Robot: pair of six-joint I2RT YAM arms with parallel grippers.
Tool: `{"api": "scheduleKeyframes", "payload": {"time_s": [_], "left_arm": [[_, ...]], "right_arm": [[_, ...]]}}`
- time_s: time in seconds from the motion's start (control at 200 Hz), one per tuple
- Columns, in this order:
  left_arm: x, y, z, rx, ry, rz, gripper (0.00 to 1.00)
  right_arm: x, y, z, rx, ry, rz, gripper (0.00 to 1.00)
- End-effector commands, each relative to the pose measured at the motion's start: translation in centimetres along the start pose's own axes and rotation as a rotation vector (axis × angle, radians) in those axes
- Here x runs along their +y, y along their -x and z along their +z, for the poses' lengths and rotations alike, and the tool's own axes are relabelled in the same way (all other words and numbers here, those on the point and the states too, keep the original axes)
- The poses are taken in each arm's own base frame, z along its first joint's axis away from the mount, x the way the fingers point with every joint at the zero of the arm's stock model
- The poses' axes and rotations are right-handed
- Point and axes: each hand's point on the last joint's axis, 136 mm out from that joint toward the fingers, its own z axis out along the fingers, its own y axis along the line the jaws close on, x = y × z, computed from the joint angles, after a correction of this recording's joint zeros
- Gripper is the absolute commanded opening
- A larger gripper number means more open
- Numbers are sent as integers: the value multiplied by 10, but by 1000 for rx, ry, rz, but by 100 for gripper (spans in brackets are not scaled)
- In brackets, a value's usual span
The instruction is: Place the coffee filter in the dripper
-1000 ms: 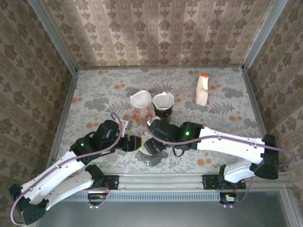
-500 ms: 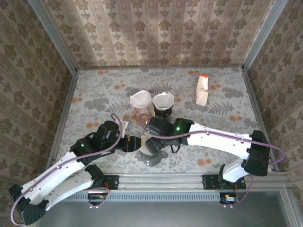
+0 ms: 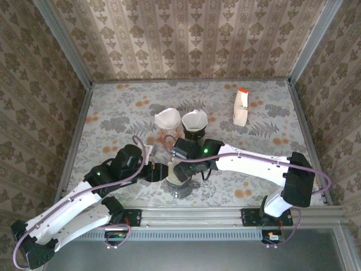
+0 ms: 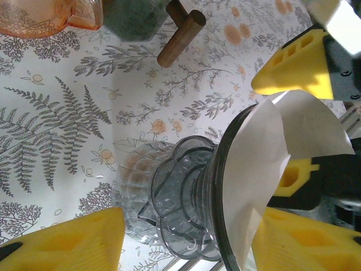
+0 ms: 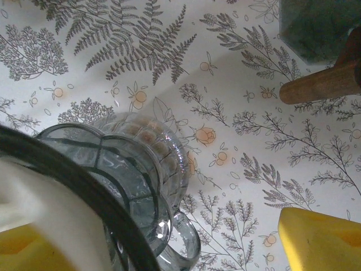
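Floral table [image 3: 271,121], papered walls on 3 sides. Both arms reach low toward the centre and meet near the front edge. The left gripper [image 4: 186,240] has its jaws part open at the grey dripper [image 4: 180,203]. The right gripper [image 5: 169,243] jaws stand released around the coffee filter [image 4: 299,130], which sits in the dripper's mouth. The orange dripper [image 4: 39,17] and green dripper [image 4: 132,20] crowd in just behind; there's free table to the right.

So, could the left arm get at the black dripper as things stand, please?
Probably not directly: the left gripper sits around the grey dripper, and the right gripper hangs between it and the black dripper.
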Motion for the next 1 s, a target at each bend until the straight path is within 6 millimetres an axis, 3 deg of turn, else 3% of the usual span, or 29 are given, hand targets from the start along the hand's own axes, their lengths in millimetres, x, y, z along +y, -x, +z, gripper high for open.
{"api": "scheduleKeyframes", "payload": {"time_s": [0.0,0.585,0.995], "left_arm": [[-2,2,0,-13,-20,-2,61],[-1,0,3,-7,-22,-12,62],[2,-3,5,-3,-23,-29,62]], "right_arm": [[2,0,0,22,7,-16,87],[1,-10,24,76,-21,-20,87],[1,-11,27,76,-24,-9,86]]}}
